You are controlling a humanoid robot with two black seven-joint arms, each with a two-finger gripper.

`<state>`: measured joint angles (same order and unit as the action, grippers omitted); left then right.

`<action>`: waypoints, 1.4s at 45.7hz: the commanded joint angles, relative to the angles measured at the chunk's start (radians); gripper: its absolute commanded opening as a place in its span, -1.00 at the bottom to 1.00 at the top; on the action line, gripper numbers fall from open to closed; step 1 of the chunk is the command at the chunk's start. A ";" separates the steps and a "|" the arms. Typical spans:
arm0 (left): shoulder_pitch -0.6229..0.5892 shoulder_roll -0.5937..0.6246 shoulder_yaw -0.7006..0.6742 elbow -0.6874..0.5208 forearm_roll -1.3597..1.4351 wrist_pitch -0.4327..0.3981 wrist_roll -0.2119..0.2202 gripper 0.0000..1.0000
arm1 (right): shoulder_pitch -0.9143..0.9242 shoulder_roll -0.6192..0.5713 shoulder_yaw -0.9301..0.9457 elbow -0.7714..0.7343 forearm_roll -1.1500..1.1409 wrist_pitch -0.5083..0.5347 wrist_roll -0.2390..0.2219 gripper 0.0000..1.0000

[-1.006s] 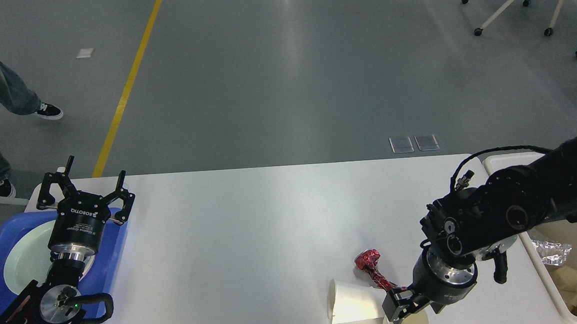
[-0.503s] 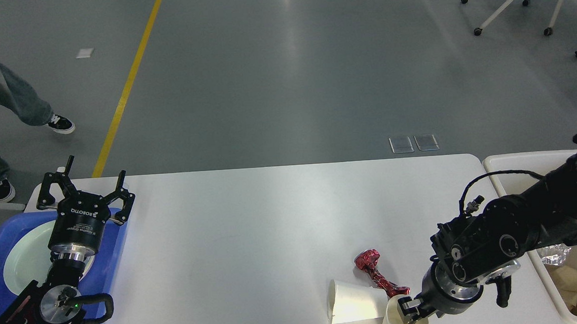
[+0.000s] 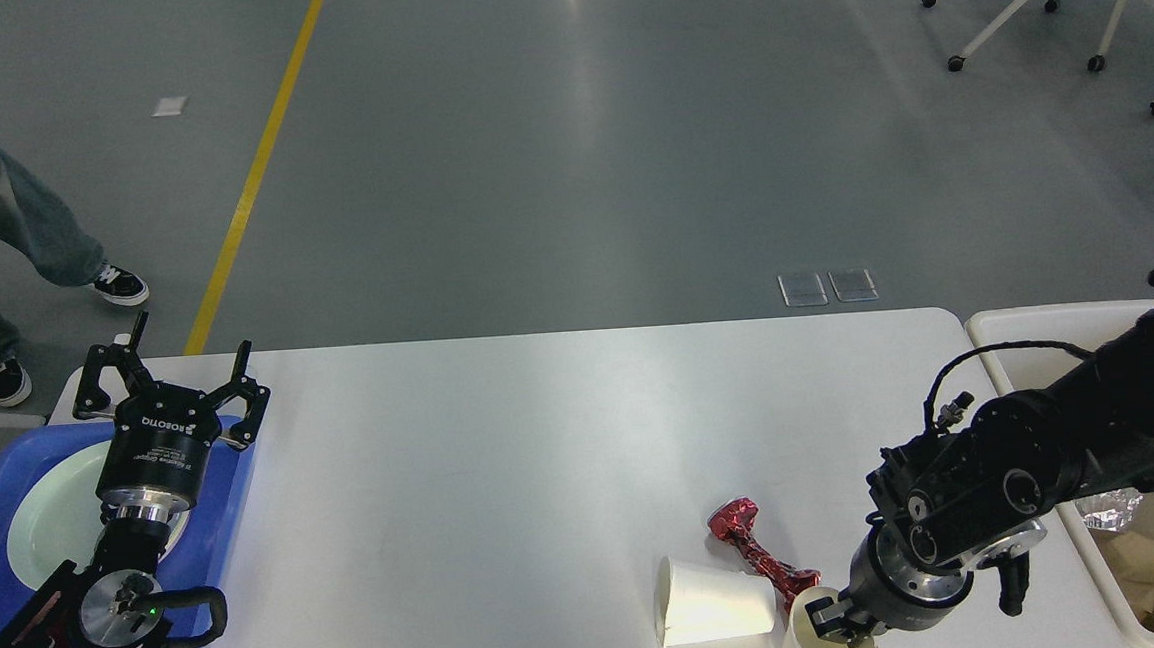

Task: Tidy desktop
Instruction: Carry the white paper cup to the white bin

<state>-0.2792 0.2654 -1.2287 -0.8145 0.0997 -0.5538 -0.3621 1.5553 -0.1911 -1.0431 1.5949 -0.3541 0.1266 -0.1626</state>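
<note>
Desktop [image 3: 505, 449]: white, smooth, faintly glossy, spreading wide before me; things will likely slide on it easily.

Right gripper [image 3: 828, 621]: low at the near edge, fingers gripping the rim of an upright paper cup [image 3: 827, 639]. I judge the cup light and thin-walled, easily crushed; the rim is the place to hold it, gently.

Second paper cup [image 3: 707, 612]: on its side, just left of the first.

Red foil wrapper [image 3: 751, 549]: crumpled, touching or nearly touching both cups; light, soft, best pinched at its twisted middle.

Left gripper [image 3: 167, 374]: fingers spread, empty, above a blue tray [image 3: 237, 505] holding a pale plate [image 3: 48, 517].

Cream bin [image 3: 1081, 534]: right of the desktop, scraps inside.
</note>
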 commanded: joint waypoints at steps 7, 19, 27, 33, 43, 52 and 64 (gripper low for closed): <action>0.000 0.000 0.000 0.000 0.000 0.000 0.000 0.93 | 0.043 -0.013 -0.002 0.034 0.001 0.028 0.002 -1.00; 0.000 0.000 0.000 0.000 0.000 0.000 0.000 0.93 | 0.299 -0.140 0.000 0.150 0.078 0.218 0.008 -1.00; 0.000 0.000 0.000 0.000 0.000 0.000 0.000 0.93 | 0.506 -0.212 -0.003 0.150 0.208 0.429 0.009 -1.00; 0.000 0.000 0.000 0.000 0.000 0.000 0.000 0.93 | 0.660 -0.246 -0.024 0.150 0.233 0.544 0.009 -1.00; 0.000 0.000 0.000 0.000 0.000 0.000 0.000 0.93 | 0.740 -0.245 -0.083 0.150 0.264 0.551 0.008 -1.00; 0.000 0.000 0.000 0.000 0.000 0.000 0.000 0.93 | 0.736 -0.248 -0.092 0.137 0.262 0.541 0.008 -1.00; 0.000 0.000 0.000 0.000 0.000 0.000 0.000 0.93 | 0.620 -0.297 -0.245 -0.019 0.262 0.401 0.008 -1.00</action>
<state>-0.2792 0.2654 -1.2287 -0.8143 0.0997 -0.5538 -0.3620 2.2510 -0.4483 -1.2231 1.6587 -0.0898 0.6155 -0.1549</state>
